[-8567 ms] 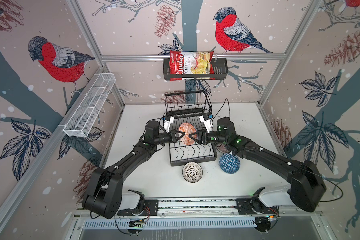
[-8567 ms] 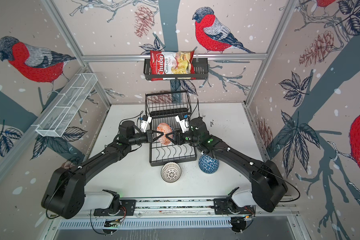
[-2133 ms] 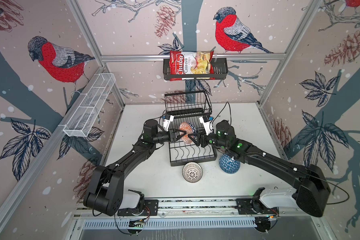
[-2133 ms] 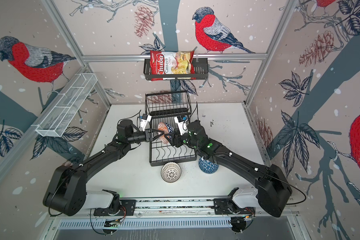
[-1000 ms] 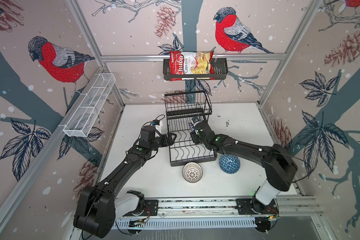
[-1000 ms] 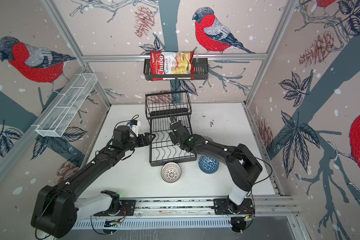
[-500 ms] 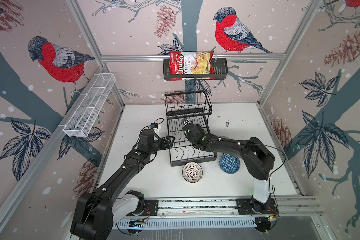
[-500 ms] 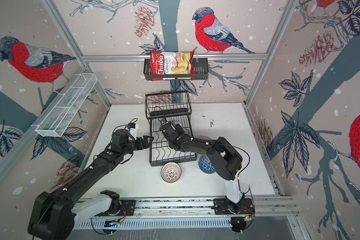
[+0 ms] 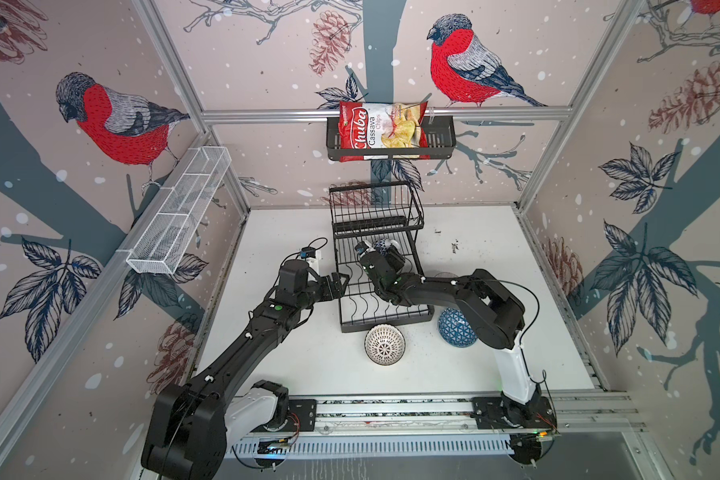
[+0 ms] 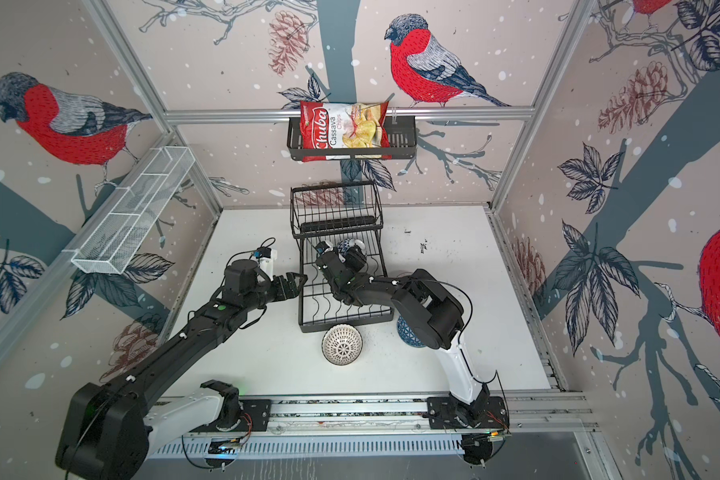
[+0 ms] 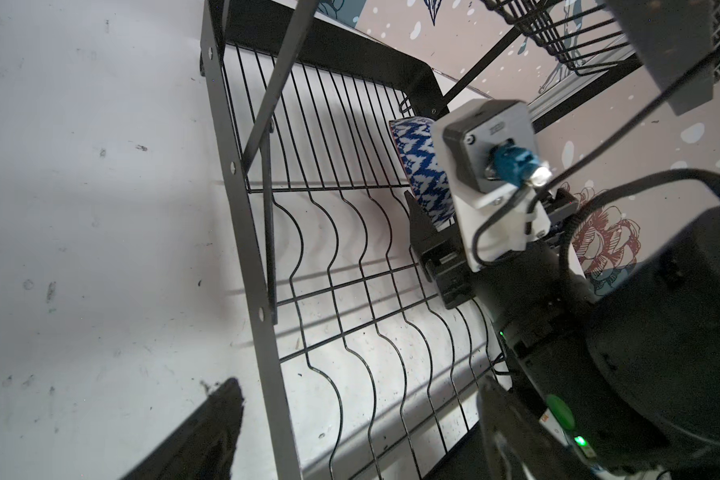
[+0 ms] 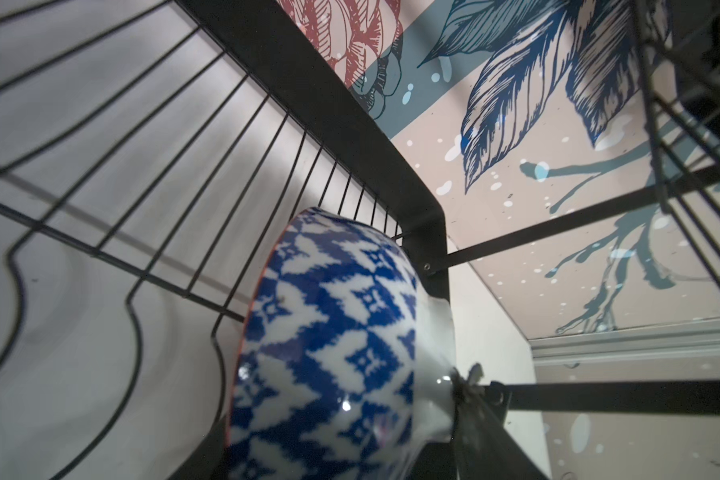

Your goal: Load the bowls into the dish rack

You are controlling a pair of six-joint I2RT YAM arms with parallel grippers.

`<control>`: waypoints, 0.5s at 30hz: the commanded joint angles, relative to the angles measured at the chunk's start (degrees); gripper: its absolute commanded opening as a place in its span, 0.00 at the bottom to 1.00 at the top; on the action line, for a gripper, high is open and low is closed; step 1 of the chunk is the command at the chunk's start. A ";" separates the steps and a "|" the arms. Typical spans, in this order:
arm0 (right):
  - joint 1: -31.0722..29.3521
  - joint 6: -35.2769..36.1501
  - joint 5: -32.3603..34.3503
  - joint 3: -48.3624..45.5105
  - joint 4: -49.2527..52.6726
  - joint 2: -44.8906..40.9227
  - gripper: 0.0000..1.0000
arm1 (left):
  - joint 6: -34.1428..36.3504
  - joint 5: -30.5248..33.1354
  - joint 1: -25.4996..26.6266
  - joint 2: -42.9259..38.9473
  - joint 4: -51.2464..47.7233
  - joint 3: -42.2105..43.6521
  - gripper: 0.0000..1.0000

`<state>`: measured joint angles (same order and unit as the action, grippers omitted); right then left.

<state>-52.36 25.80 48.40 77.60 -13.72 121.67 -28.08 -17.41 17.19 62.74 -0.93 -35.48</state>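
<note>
Right hand point(image 9: 386, 254) clamped on blue-white bowl point(image 12: 329, 332), held on edge in dish rack point(image 9: 385, 321). Left hand point(image 9: 341, 286) spread apart, rack edge just beside it.

You see dish rack point(image 9: 385, 326): thin black metal wire, flat strip frame, matt coat; blue-and-white bowl point(image 12: 329, 332) in it: glazed ceramic, glossy, bright glints on glaze; dotted white bowl point(image 9: 384, 344) at rack's 6 o'clock, blue triangle bowl point(image 9: 454, 328) at 5 o'clock: both smooth, glazed look; your table point(image 9: 321, 374): white, matt, scuffed, dark specks; chip bag point(image 9: 381, 131) at 12 o'clock: shiny crinkled film; its basket point(image 9: 441, 141): matt black metal; mesh trough point(image 9: 179, 216) at 10 o'clock: fine white-coated mesh; frame rails point(image 9: 267, 113): bare brushed aluminium.
</note>
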 commanded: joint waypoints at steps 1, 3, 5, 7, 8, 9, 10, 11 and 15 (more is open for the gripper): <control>1.21 5.41 2.49 1.63 -7.11 1.68 0.52 | -0.11 -0.15 -0.14 -0.15 1.98 0.44 0.87; 1.91 7.28 2.57 2.93 -8.25 3.12 0.52 | -0.32 -0.22 -0.14 -0.28 2.42 0.71 0.87; 2.39 9.16 2.54 3.82 -9.54 4.14 0.52 | -0.31 -0.05 -0.20 -0.18 2.42 0.55 0.87; 2.82 11.45 2.33 4.27 -11.54 5.16 0.53 | -0.19 0.24 -0.28 0.05 2.15 0.51 0.87; 3.09 12.46 2.15 4.84 -12.16 5.86 0.53 | -0.16 0.32 -0.31 0.22 2.07 0.45 0.87; 3.35 13.49 2.18 5.54 -12.78 6.66 0.53 | -0.05 0.44 -0.40 0.49 2.07 0.39 0.87; 3.60 14.40 2.38 6.13 -13.49 7.39 0.53 | -0.05 0.51 -0.49 0.68 2.07 0.26 0.87; 3.80 15.30 2.29 6.78 -13.89 8.14 0.53 | -0.12 0.53 -0.56 0.88 2.14 0.24 0.87; 4.35 18.49 2.04 8.21 -16.26 9.99 0.53 | -0.16 0.80 -0.58 1.31 2.51 0.13 0.87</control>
<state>-48.34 40.47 49.01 84.66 -24.43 130.82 -28.53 -16.69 16.73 63.79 -0.19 -34.94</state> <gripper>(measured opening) 0.645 0.873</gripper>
